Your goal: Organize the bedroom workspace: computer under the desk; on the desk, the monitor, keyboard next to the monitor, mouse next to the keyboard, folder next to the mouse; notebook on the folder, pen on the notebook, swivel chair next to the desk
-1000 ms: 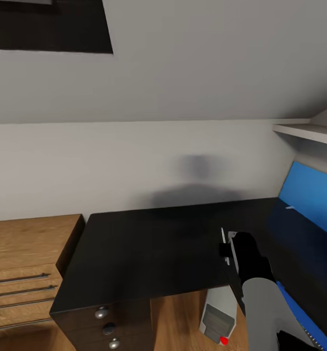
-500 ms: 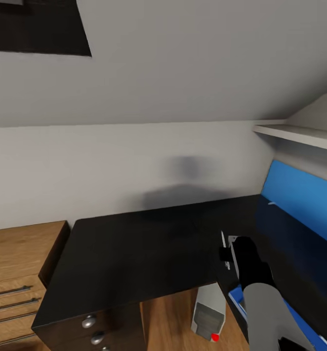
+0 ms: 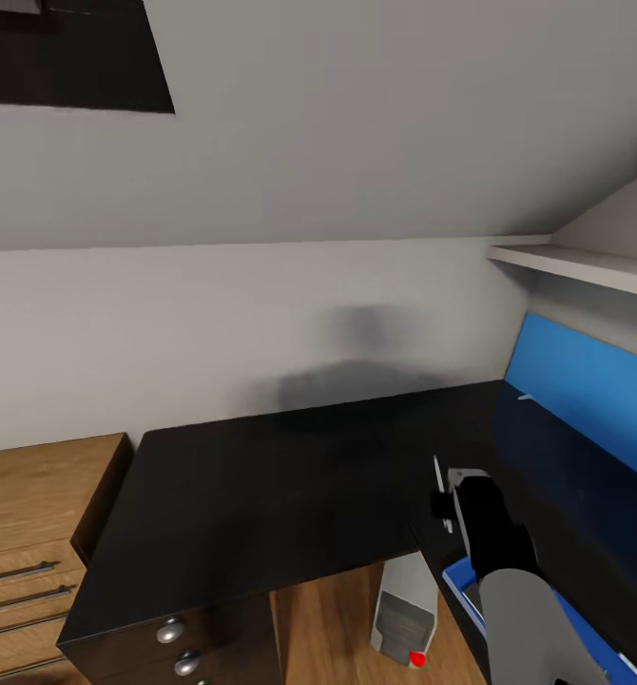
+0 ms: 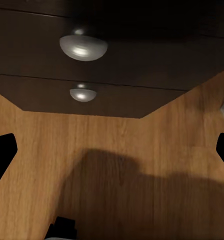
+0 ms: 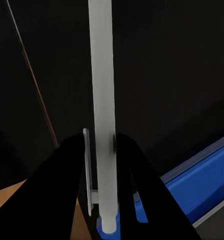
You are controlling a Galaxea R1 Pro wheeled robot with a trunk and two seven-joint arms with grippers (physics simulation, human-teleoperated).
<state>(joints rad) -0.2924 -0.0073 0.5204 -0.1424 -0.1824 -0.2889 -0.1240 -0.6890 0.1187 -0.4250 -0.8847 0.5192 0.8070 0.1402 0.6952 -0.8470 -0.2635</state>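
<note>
A pale wall and sloped ceiling back the black-topped table (image 3: 261, 495), with its bright blue back panel (image 3: 585, 381) at the far right. Your right tool (image 5: 102, 150) hangs over the table's inner corner, closed tight on the pen (image 5: 102, 100), which stands out straight between its fingers. The blue folder (image 3: 461, 576) lies on the table just under that arm. The computer (image 3: 404, 614) stands on the wooden floor (image 4: 122, 150) below the table edge. A light wooden drawer chest (image 3: 24, 514) sits beside the table's other end. Your left tool's fingers (image 4: 1, 150) are spread wide above the floor, near the table's dark drawers with round knobs (image 4: 83, 46).
</note>
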